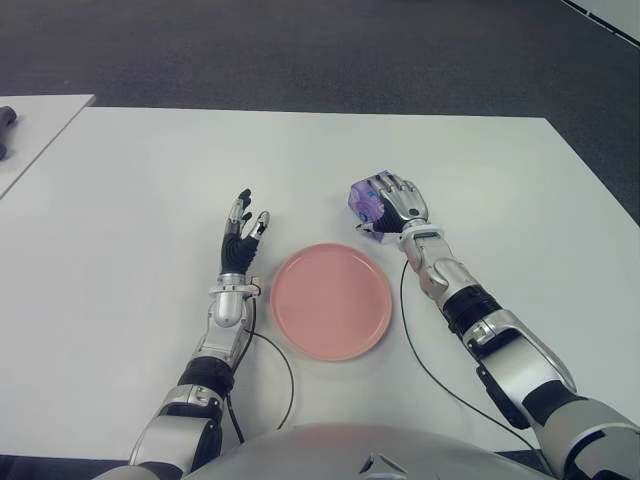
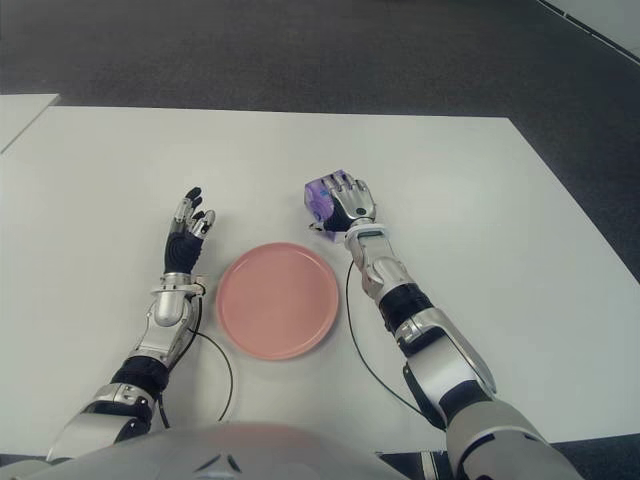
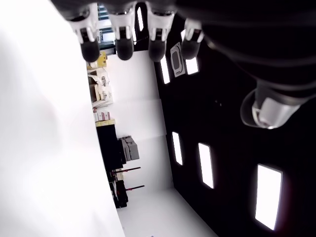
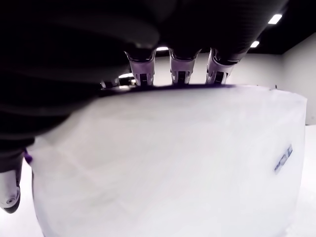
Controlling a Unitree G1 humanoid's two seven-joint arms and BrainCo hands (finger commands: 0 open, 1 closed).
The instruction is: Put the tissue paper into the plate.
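Note:
A purple and white tissue pack [image 1: 364, 207] sits on the white table [image 1: 150, 200], just beyond the right rim of the pink plate [image 1: 331, 300]. My right hand [image 1: 393, 204] has its fingers open at the pack's right side. In the right wrist view the pack's pale plastic side [image 4: 168, 163] fills the picture, with fingers [image 4: 180, 69] showing past its far edge. My left hand [image 1: 241, 238] shows just left of the plate, palm side on, fingers spread and holding nothing. The plate has nothing in it.
A second white table [image 1: 30, 135] stands at the far left with a dark object [image 1: 5, 128] on it. Dark carpet [image 1: 320, 50] lies beyond the table's far edge. A black cable [image 1: 420, 350] runs from my right wrist across the table.

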